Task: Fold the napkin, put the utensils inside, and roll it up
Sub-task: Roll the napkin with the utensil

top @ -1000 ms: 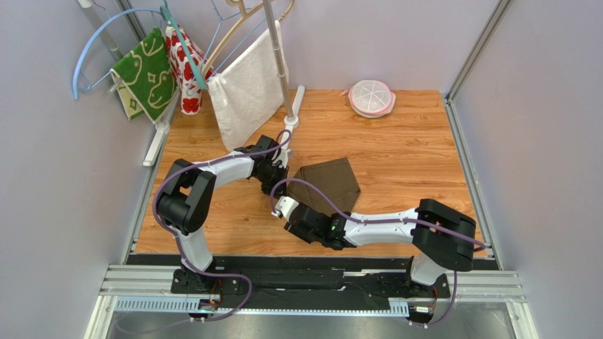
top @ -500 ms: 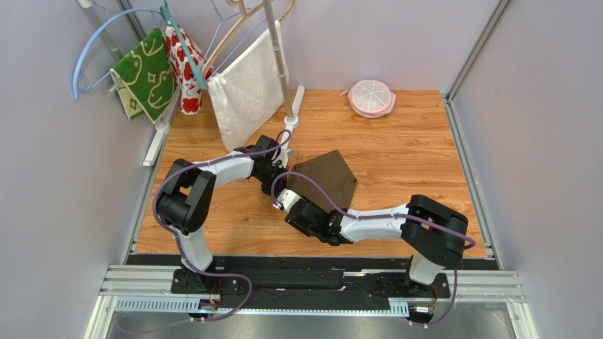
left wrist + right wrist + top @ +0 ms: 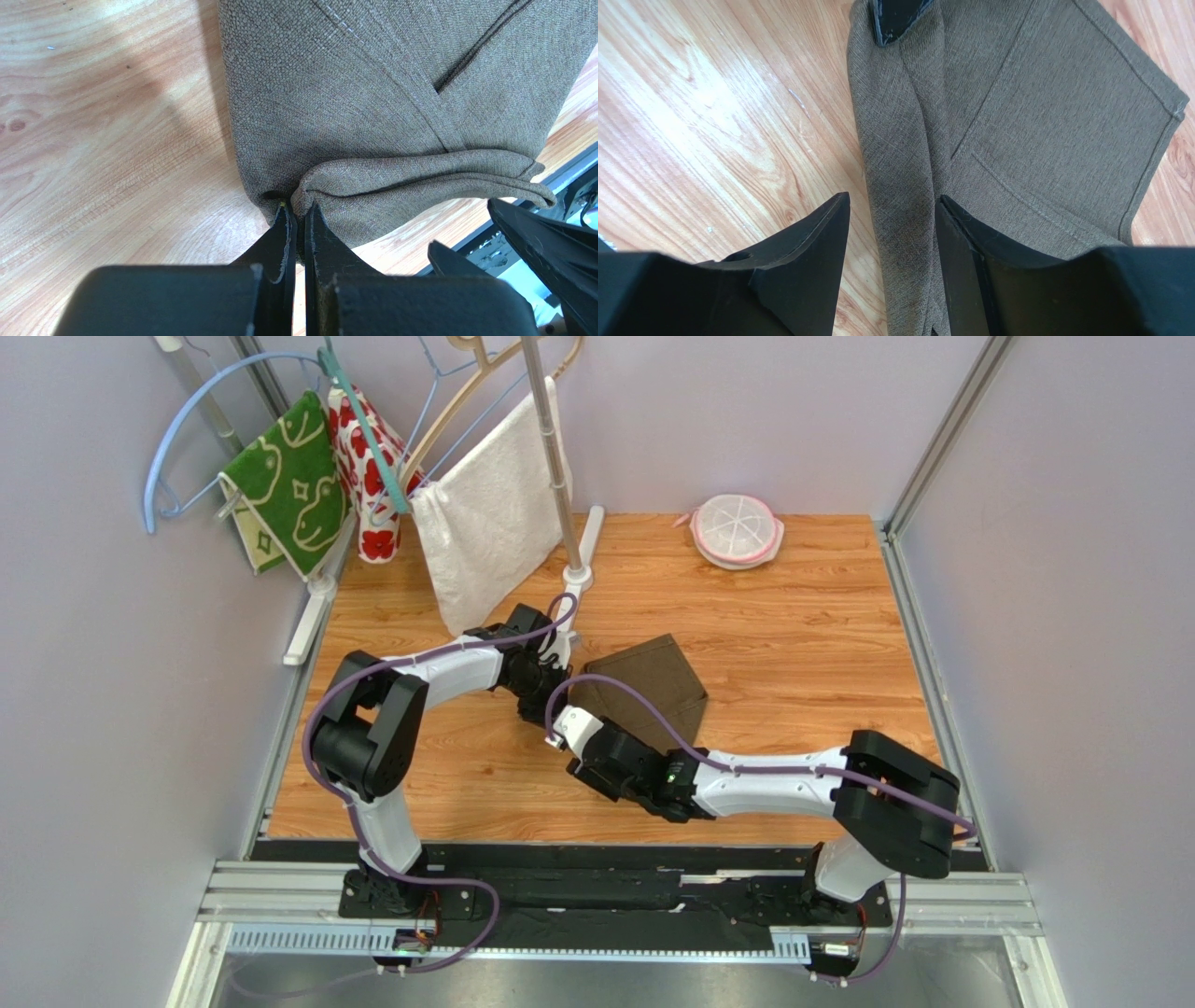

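The dark brown napkin [image 3: 648,690] lies folded on the wooden table, with a rolled fold along its near-left edge [image 3: 906,161]. My left gripper [image 3: 297,210] is shut on the end of that fold [image 3: 421,178], at the napkin's left corner [image 3: 547,700]. My right gripper [image 3: 892,199] is open and straddles the same fold from the other end [image 3: 560,724]; its right finger [image 3: 962,238] rests against the cloth. The left fingertip [image 3: 899,17] shows at the top of the right wrist view. No utensils show in any view.
A rack at the back left holds hangers with a green patterned cloth [image 3: 288,476], a red-patterned cloth [image 3: 368,469] and a white towel [image 3: 491,511]. A pink-rimmed round dish [image 3: 737,529] sits at the back. Grey walls close in both sides.
My right gripper has moved up to the napkin's left edge and opened wider around the fold. The napkin's outline has narrowed slightly. The left gripper has kept its grip.
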{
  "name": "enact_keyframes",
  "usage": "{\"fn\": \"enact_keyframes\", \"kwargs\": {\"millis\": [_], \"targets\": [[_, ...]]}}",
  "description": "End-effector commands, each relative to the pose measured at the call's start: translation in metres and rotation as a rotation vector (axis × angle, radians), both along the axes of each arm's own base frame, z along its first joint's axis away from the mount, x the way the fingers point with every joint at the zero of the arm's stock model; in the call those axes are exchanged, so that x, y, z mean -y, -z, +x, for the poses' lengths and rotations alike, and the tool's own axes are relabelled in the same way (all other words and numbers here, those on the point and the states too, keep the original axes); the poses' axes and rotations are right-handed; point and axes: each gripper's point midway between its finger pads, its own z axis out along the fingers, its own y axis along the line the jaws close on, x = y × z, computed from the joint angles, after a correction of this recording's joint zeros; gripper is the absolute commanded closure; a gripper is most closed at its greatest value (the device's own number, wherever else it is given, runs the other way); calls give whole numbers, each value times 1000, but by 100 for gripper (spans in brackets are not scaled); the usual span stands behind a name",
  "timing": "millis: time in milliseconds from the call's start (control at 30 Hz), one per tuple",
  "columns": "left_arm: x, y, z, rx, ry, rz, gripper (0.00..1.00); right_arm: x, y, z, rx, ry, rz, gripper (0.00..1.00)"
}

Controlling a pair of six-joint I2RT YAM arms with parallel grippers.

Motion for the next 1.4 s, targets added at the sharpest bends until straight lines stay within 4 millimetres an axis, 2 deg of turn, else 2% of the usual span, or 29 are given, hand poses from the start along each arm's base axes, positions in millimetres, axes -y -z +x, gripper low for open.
{"fn": "enact_keyframes", "kwargs": {"millis": [0, 167, 467, 533, 700, 767, 800, 900, 1000, 1167, 1200, 1267, 1300, 1333, 1367], "targets": [[-19, 24, -7, -25, 25, 109, 100, -13, -12, 1, 11, -53, 24, 47], [-20, 24, -7, -23, 26, 112, 100, -14, 7, 6, -18, -46, -3, 47], [-18, 23, -4, -13, 31, 106, 100, -3, 21, 22, -130, -12, 57, 48], [-17, 21, -4, -5, 35, 100, 100, -6, 30, 14, -217, -42, 81, 50], [-12, 13, 2, 33, 27, 68, 99, 0, 49, -7, -415, -46, 100, 65], [-11, 6, 5, 58, 7, 57, 90, 5, 58, -17, -475, -23, 99, 74], [-12, 4, 6, 68, -2, 60, 72, 6, 61, -23, -514, -7, 110, 78], [-18, -8, 12, 114, -51, 70, 45, 11, 64, -38, -594, 19, 137, 86], [-28, -19, 12, 149, -118, 67, 37, 14, 66, -48, -644, 25, 157, 91], [-50, -36, 3, 214, -242, 43, 33, 16, 71, -58, -720, 42, 197, 93], [-49, -42, 5, 237, -266, 17, 33, 16, 74, -62, -743, 36, 200, 93], [-50, -48, -3, 264, -287, -26, 30, 15, 76, -62, -765, 40, 222, 94], [-46, -55, 0, 294, -302, -72, 29, 14, 76, -66, -786, 28, 232, 94], [-42, -53, -11, 283, -291, -117, 28, 16, 79, -68, -802, 31, 232, 94], [-39, -53, -12, 280, -292, -147, 27, 14, 78, -66, -805, 33, 248, 94]]}}
